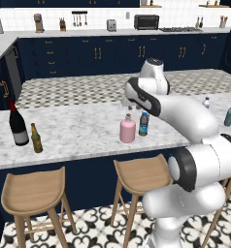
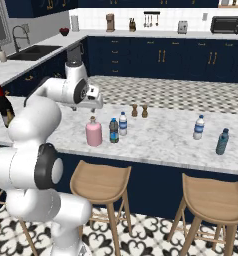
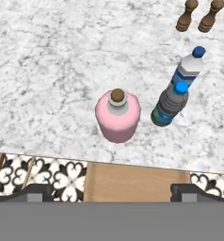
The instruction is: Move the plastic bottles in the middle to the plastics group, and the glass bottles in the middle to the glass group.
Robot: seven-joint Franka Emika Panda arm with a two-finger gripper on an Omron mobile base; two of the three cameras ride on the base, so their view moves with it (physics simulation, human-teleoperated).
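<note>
Pink glass bottle [image 3: 117, 116] stands upright near the counter's front edge, ahead of the gripper [image 3: 112, 192], whose two dark fingertips sit wide apart with nothing between them; I judge the hand is still short of it, on the stool side, and must move forward over the counter to reach the short neck. Just beside the pink bottle, on the side away from the wine bottle, stands the slim plastic bottle with dark top and blue base [image 3: 169, 106], close but seemingly not touching, and just behind that a clear water bottle with a blue cap [image 3: 189, 69]. That close neighbour is what could get in the way: a finger coming down on that side has little room and may knock it. Further back from the pink bottle are two small brown grinders [image 3: 198, 15]. Well off to one side of it, along the marble counter [image 1: 78, 131], wait the tall dark wine bottle [image 1: 18, 125] and the small olive beer bottle [image 1: 36, 139]; well off the other way stand the clear white-labelled bottle [image 2: 199, 128] and the teal bottle [image 2: 222, 142]. Wooden stools [image 1: 34, 193] sit below the counter's front edge.
</note>
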